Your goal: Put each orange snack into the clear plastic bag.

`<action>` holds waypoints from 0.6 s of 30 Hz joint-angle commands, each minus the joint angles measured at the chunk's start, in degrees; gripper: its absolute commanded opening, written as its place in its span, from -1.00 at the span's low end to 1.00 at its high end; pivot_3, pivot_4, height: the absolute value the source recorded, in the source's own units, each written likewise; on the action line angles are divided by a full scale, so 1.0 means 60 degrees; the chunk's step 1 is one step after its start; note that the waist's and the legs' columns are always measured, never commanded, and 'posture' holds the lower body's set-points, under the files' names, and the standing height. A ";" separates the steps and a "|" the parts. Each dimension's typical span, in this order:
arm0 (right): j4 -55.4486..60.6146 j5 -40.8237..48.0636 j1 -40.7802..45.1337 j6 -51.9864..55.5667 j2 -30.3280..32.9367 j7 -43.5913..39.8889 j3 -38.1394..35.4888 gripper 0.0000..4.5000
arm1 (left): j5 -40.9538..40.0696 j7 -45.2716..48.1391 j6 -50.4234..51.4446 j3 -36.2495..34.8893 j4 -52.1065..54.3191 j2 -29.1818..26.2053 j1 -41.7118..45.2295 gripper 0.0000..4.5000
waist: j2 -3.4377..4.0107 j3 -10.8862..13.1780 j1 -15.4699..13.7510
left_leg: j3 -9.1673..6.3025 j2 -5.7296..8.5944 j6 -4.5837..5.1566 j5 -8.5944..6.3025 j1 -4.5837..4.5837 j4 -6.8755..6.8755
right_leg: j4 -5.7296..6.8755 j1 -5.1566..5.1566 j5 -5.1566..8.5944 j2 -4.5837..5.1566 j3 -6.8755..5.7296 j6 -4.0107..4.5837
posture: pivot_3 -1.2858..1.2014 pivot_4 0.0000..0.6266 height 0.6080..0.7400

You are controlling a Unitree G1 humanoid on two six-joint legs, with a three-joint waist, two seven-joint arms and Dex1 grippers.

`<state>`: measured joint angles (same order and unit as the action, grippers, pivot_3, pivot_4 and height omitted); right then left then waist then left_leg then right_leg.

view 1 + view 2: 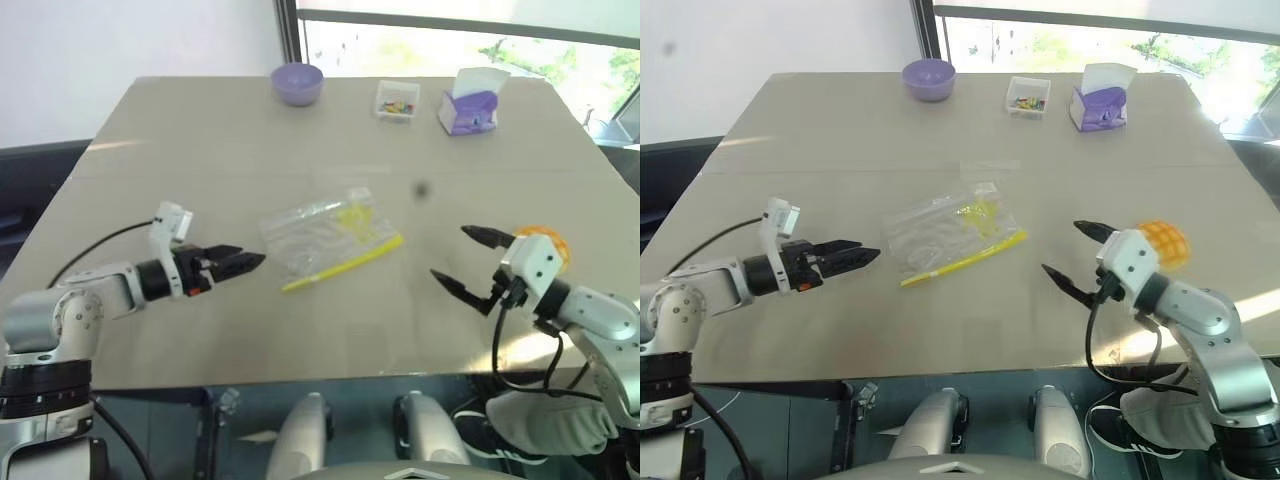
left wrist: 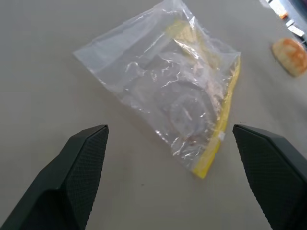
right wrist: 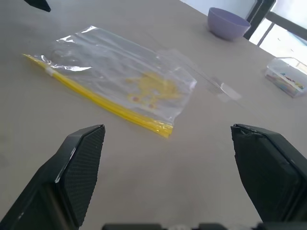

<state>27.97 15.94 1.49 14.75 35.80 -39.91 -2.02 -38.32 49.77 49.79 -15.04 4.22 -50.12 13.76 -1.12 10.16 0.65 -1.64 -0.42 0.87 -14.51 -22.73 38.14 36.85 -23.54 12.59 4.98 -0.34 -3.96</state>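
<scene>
Bag (image 1: 330, 238) lying flat mid-table, yellow seal strip toward the near edge, mouth apparently shut, though hard to confirm through the crinkled film. Nothing inside. Bun (image 1: 1164, 243) on the table at the right, just behind the right gripper (image 1: 1078, 255) and partly hidden by its wrist; well apart from the bag.

Left gripper (image 1: 238, 262) just left of the bag, pointing at it, jaws wide by the wrist view, holding nothing. Right gripper to the right of the bag, facing it, jaws wide and empty.

Judged step: approach to the bag, before any grasp. No snack bagged yet.

Next move likely calls for pinching the bag near the seal and lifting or parting the mouth. Thin film flat on the table leaves little edge to catch. Bun then to be fetched from behind the right wrist.

Bowl (image 1: 297, 82), small box (image 1: 396, 100) and purple holder (image 1: 468, 103) at the far edge, clear of the work.
</scene>
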 commanded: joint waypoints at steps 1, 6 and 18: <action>0.0158 -0.0028 0.0069 -0.0234 -0.0133 0.0107 -0.0047 1.00 | 0.1096 0.0645 -0.2201 0.0405 0.0608 -0.0138 -0.0274 0.96 | 0.0000 0.0000 -0.0027 | 0.0007 0.0000 -0.0001 0.0000 0.0000 0.0000 | -0.0001 -0.0001 0.0000 0.0003 0.0004 0.0001 | 0.03 -0.52 1.00; 0.0170 -0.0191 0.0028 -0.0314 -0.0300 0.0208 0.0026 1.00 | -0.0252 0.0967 0.0283 0.0205 0.0012 -0.0205 0.0147 0.96 | 0.0000 0.0000 -0.0007 | 0.0004 0.0000 0.0000 0.0000 0.0000 0.0000 | -0.0001 -0.0001 0.0000 0.0002 0.0003 0.0001 | 0.03 -0.52 1.00; 0.0426 -0.0404 -0.0221 -0.0752 -0.0466 0.0153 0.0205 1.00 | -0.1703 -0.1233 0.6982 -0.0399 -0.2173 0.0980 0.2539 0.96 | -0.0003 -0.0001 -0.0008 | -0.0016 0.0002 0.0001 0.0000 0.0000 0.0010 | 0.0015 0.0002 0.0000 -0.0005 -0.0012 -0.0003 | 0.03 -0.52 1.00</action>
<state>28.19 13.35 0.76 12.02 32.82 -38.59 -0.40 -48.49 44.44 87.91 -15.50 -7.27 -44.95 27.32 -1.14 10.16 0.60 -1.75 -0.40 0.88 -14.51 -22.74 38.22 36.94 -23.53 12.59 4.95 -0.41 -3.98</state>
